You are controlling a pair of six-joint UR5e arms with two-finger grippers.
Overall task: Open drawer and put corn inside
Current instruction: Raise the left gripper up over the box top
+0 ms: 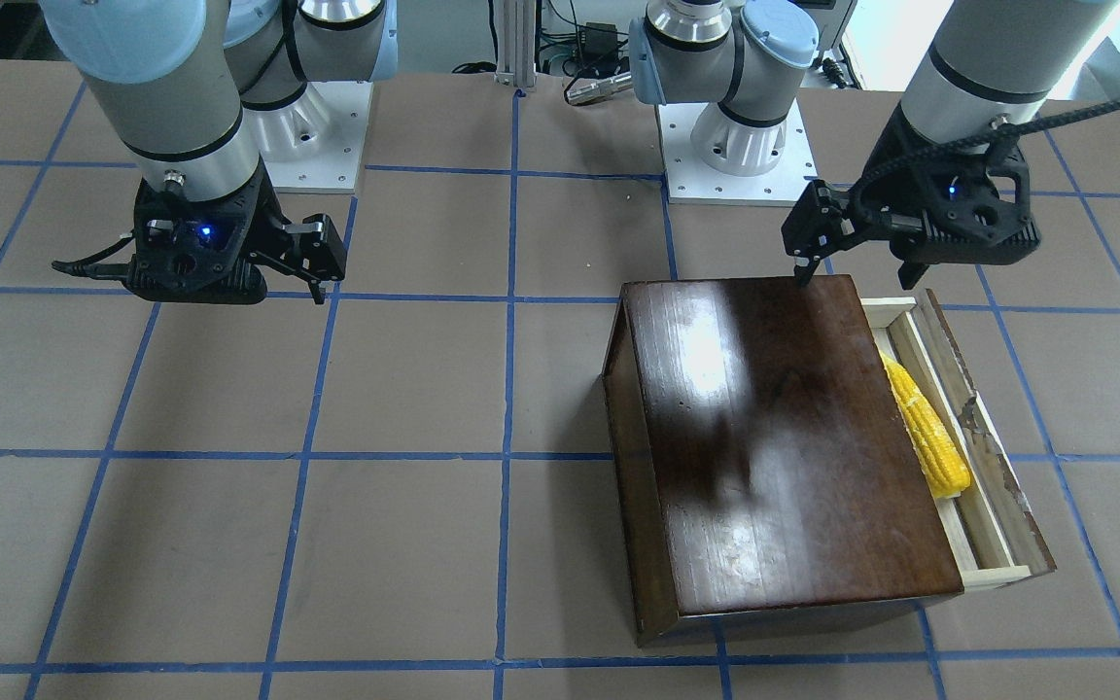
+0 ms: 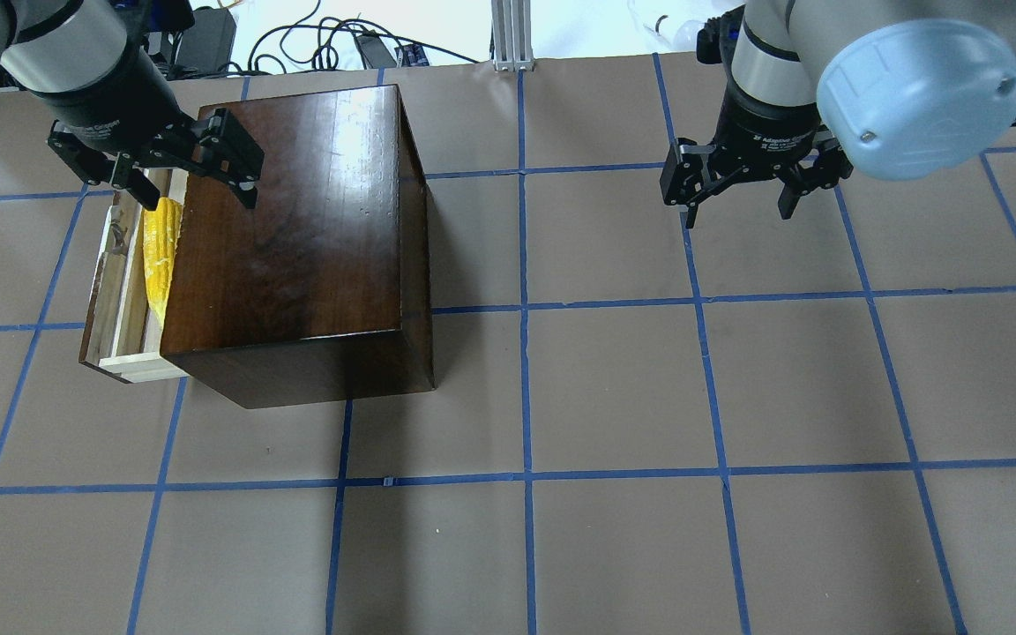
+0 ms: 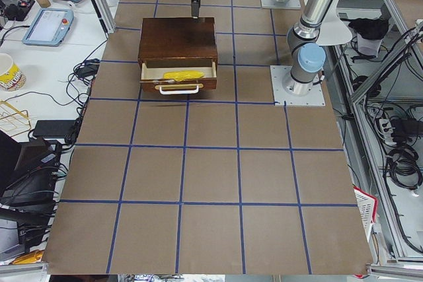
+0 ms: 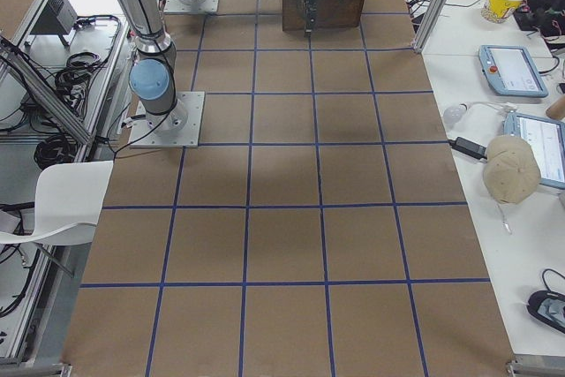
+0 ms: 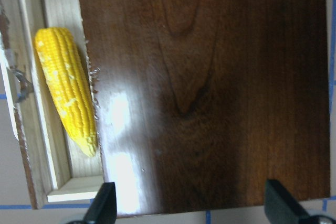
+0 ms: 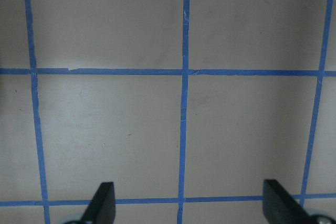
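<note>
Taped table (image 2: 614, 388); corn (image 2: 160, 251) below left gripper (image 2: 197, 198), apart

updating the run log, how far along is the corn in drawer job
Done: the drawer is pulled out of the box and the corn lies inside it. In hand: nothing; the left end effector hangs open above the box, the right end effector open over the table. Left: nothing the task names.

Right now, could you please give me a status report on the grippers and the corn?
Left gripper open, empty, above box and drawer. Right gripper open, empty, over the table. Corn lying in open drawer. Nothing blocking.
</note>
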